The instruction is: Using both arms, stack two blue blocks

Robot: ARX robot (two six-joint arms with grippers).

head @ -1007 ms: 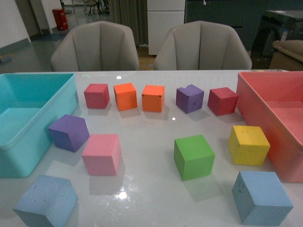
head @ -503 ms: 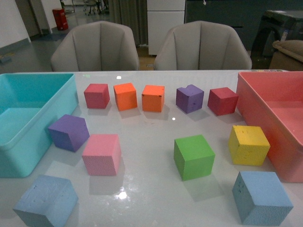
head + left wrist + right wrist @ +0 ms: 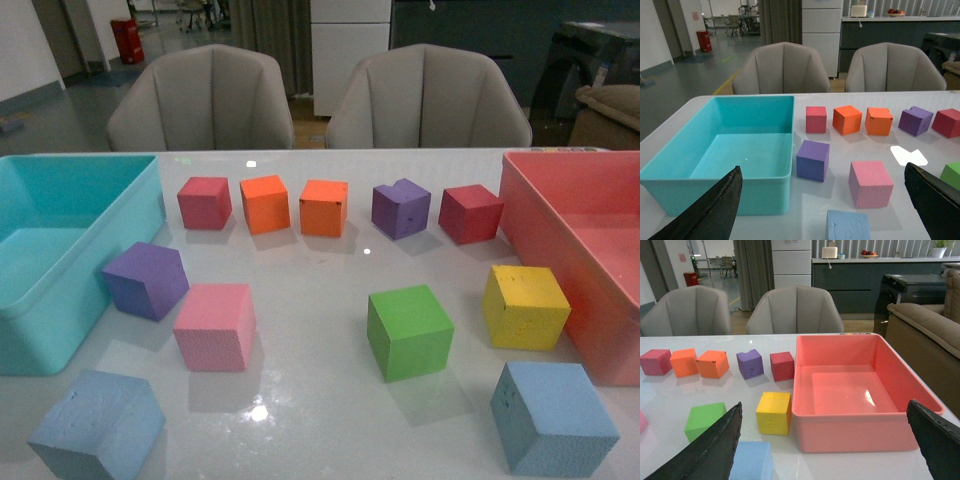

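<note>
Two pale blue blocks sit near the table's front edge: one at the front left, also in the left wrist view, and one at the front right, also in the right wrist view. Neither arm shows in the front view. My left gripper is open, its black fingers wide apart above the table, with the left blue block low between them. My right gripper is open too, its fingers spread wide, the right blue block just inside one finger. Nothing is held.
A turquoise bin stands at the left and a pink bin at the right. Between them lie purple, pink, green and yellow cubes, with a back row of red, orange and purple cubes. Two chairs stand beyond.
</note>
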